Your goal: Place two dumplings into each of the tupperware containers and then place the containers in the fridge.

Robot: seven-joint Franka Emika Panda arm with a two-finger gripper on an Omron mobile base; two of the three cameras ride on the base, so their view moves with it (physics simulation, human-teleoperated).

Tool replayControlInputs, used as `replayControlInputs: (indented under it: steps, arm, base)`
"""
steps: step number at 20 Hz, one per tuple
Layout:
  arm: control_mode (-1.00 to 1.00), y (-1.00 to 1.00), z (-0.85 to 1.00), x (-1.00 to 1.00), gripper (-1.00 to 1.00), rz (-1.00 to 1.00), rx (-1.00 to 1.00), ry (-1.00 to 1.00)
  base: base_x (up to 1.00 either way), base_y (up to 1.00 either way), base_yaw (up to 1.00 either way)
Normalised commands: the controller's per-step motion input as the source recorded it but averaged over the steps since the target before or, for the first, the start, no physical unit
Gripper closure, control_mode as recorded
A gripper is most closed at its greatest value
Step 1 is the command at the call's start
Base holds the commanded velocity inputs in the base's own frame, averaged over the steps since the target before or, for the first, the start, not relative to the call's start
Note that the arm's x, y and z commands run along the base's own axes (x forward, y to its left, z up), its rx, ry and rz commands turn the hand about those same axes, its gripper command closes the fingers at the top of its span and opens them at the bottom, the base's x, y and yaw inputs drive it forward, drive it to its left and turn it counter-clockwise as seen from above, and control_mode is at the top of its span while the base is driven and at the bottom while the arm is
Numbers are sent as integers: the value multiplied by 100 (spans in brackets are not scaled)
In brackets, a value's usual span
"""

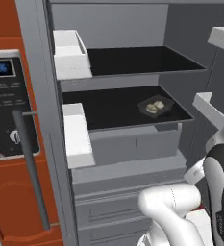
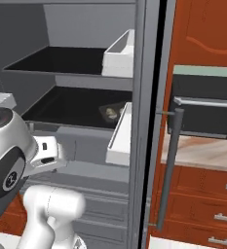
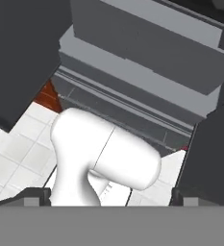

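The fridge [image 1: 108,24] stands open in front of me, with two dark shelves. On the lower shelf sits one grey tupperware container [image 1: 155,105] holding two tan dumplings [image 1: 154,107]. In the right base view that container [image 2: 111,112] is partly hidden behind a white door bin. My gripper [image 3: 111,196] is held up above my arm's own base, pointing down towards the tiled floor. Its fingertips [image 3: 36,196] stand wide apart, open, with nothing held.
The fridge door edge carries two white bins [image 1: 71,54] [image 1: 78,135] and a long bar handle [image 1: 31,168]. A microwave with a blue display [image 1: 3,96] is on the left. A black oven [image 2: 202,109], a counter and orange drawers [image 2: 207,194] lie to the right.
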Motion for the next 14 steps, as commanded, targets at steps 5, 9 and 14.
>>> replayControlInputs:
  steps: [5, 9, 14]
  arm:
    - [100, 0, 0, 0, -100, 0, 0, 0]
    - [100, 0, 0, 0, -100, 0, 0, 0]
    - [100, 0, 0, 0, -100, 0, 0, 0]
  base:
    - [-100, 21, -14]
    - [-100, 3, -22]
    - [-100, 0, -23]
